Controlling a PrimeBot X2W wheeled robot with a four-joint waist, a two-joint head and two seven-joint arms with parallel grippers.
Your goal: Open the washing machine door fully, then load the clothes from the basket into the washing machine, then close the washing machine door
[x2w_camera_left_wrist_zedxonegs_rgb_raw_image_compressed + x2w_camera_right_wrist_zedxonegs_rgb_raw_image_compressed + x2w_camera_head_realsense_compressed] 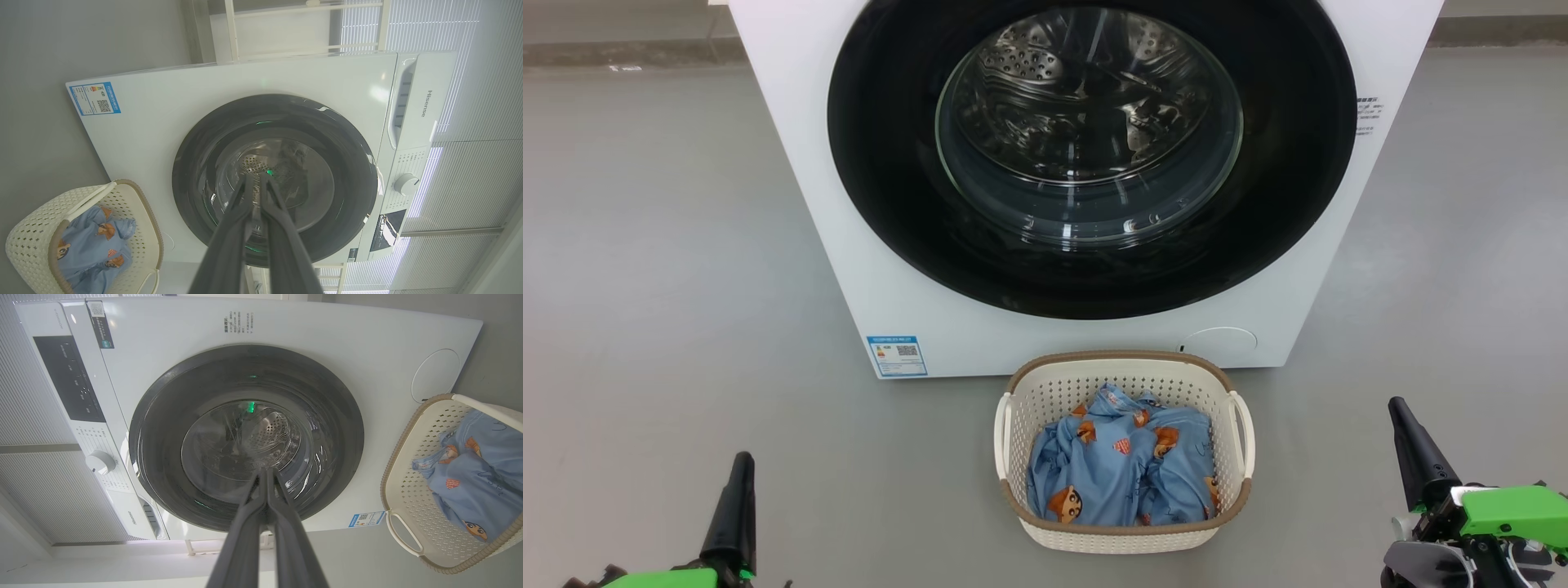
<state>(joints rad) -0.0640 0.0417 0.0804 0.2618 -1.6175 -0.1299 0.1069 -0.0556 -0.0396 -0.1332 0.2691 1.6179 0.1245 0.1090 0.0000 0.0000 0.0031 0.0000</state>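
Washing machine door (1090, 139) closed, upper centre. Left gripper (742, 459) lower left, right gripper (1396, 406) lower right: fingers up, pinched together, holding nothing, well below it.

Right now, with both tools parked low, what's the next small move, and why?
Probably raise one tool to the rim of the washing machine door to pull it open. That door is shut, the clothes lie in the basket, and the left tool and right tool are closed, empty and short of the door.
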